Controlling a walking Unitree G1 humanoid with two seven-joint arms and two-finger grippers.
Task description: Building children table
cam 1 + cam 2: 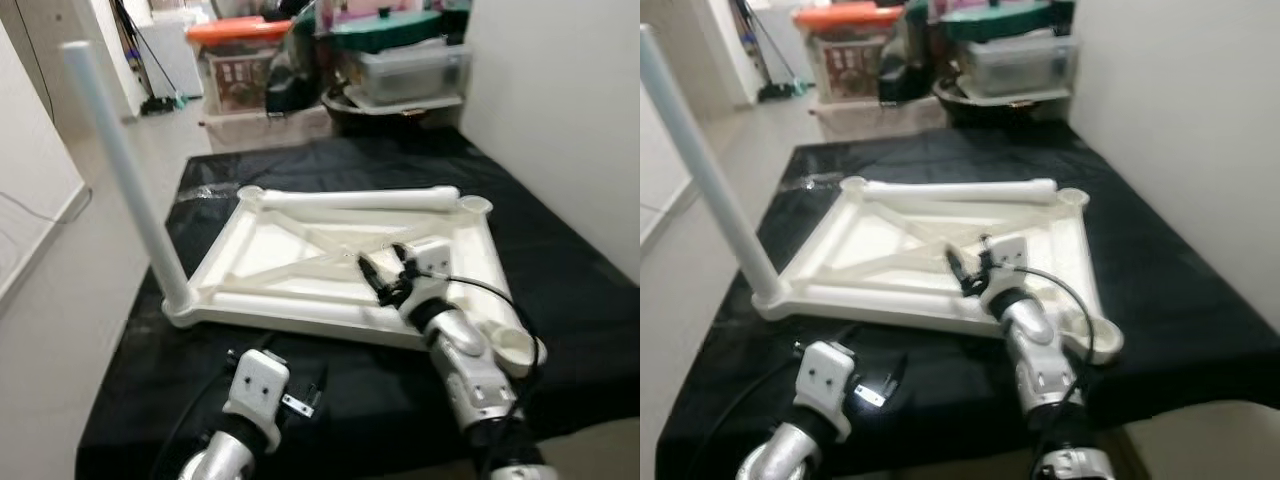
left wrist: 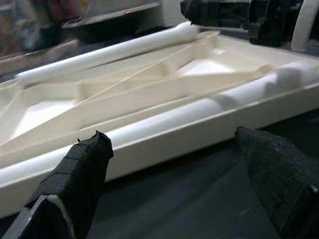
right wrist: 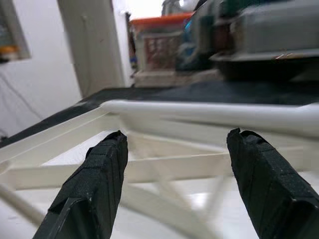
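Note:
A white table top (image 1: 270, 235) lies upside down on a black mat (image 1: 560, 280). One white leg (image 1: 130, 180) stands upright in its near-left corner. A second leg (image 1: 360, 200) lies along the far edge, and a third leg (image 1: 290, 303) lies along the near edge. The near-right corner socket (image 1: 515, 345) holds nothing. My right gripper (image 1: 385, 275) hovers open over the ribbed underside, toward its near right part. My left gripper (image 2: 169, 137) is open, low over the mat just in front of the near edge.
Storage boxes (image 1: 250, 60) and clear lidded bins (image 1: 410, 65) are stacked behind the mat. A white wall (image 1: 560, 100) runs along the right. Pale floor (image 1: 60, 330) lies to the left of the mat.

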